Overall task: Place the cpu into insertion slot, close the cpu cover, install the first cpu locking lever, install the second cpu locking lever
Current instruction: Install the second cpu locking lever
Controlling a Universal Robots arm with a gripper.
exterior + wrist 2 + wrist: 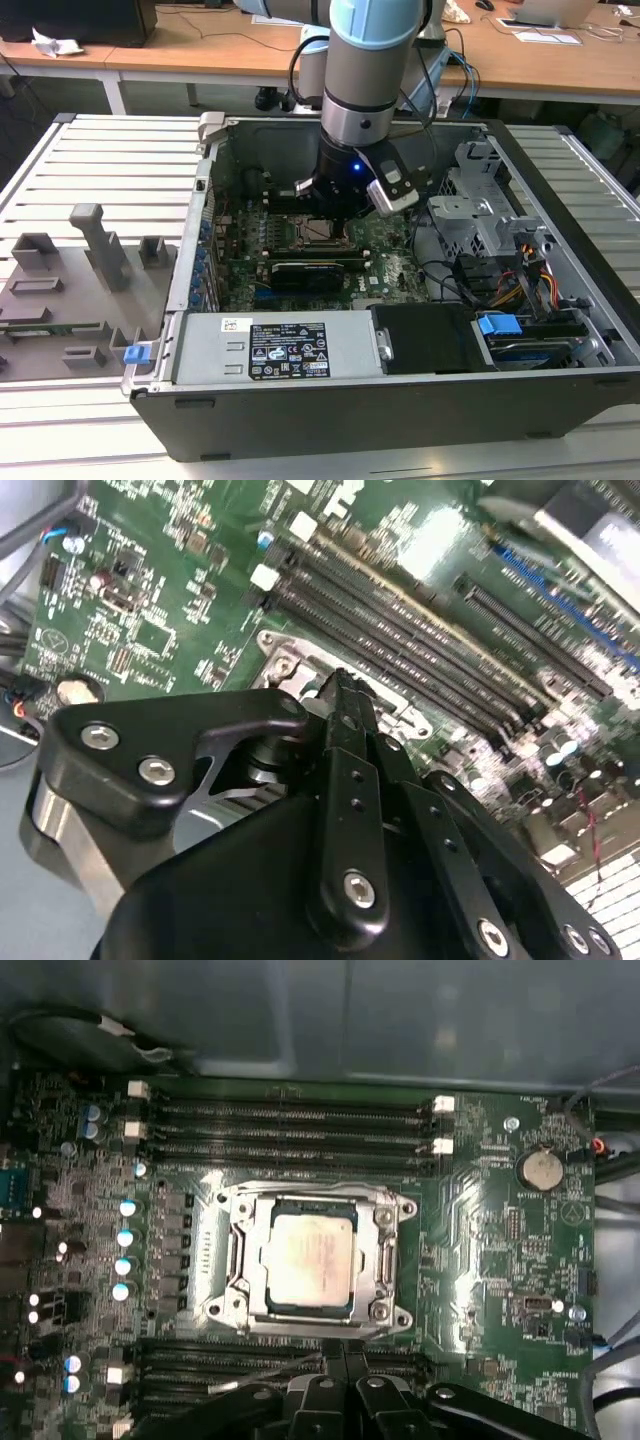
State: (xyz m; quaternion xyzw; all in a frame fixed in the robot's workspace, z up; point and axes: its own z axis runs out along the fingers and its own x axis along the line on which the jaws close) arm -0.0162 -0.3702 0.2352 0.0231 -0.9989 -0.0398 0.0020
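Note:
The cpu (312, 1263), a pale silvery square, lies flat in its socket on the green motherboard (490, 1260). The cpu cover (386, 1260), a grey metal frame, lies down around it with the chip showing through its window. My gripper (335, 1358) is shut, with both fingers pressed together at the socket's edge beside the memory slots. A thin metal rod (262, 1374), perhaps a locking lever, slants away from the fingertips. In the second wrist view the gripper (341, 688) points at a corner of the socket frame (283, 658). In the exterior view the arm hangs over the socket (320, 230).
Memory slots (290, 1125) run along two sides of the socket. A black graphics card (305, 272), a power supply (270, 350), a drive cage (480, 205) and loose cables (520, 270) crowd the open case. A grey fixture tray (70, 290) sits at the exterior view's left.

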